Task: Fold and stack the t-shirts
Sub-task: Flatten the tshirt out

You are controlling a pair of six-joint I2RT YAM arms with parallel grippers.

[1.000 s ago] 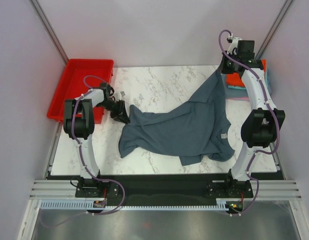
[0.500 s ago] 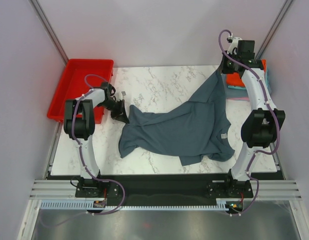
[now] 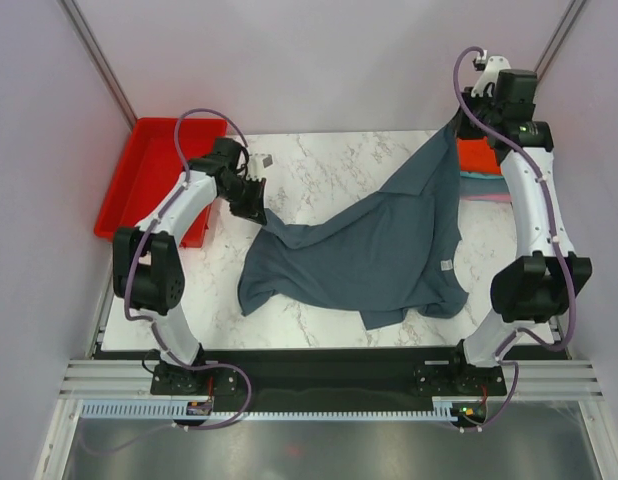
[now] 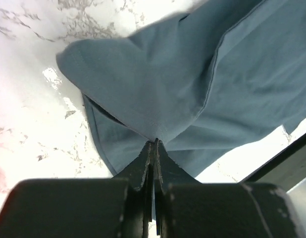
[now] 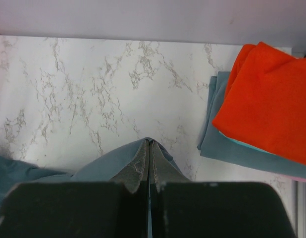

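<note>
The large slate blue-grey t-shirt (image 3: 374,250) lies spread over the middle of the marble table, its small white tag (image 3: 445,265) at the right. My left gripper (image 3: 257,208) is shut on its left corner (image 4: 158,114) and holds it off the table. My right gripper (image 3: 459,122) is shut on its far right corner (image 5: 111,163) and lifts it high at the back right. A folded stack sits at the far right: orange-red shirt (image 5: 264,99) on top, teal (image 5: 252,148), grey-blue (image 5: 232,151) and pink (image 3: 484,198) edges below.
A red plastic tray (image 3: 154,170) stands on the table's back left corner. The table's front edge (image 3: 329,345) runs just beyond the arm bases. Walls close in on the left, right and back.
Both grippers have risen and moved toward the back with the shirt's corners. The left one went up and right; the cloth between them is drawn tauter.
</note>
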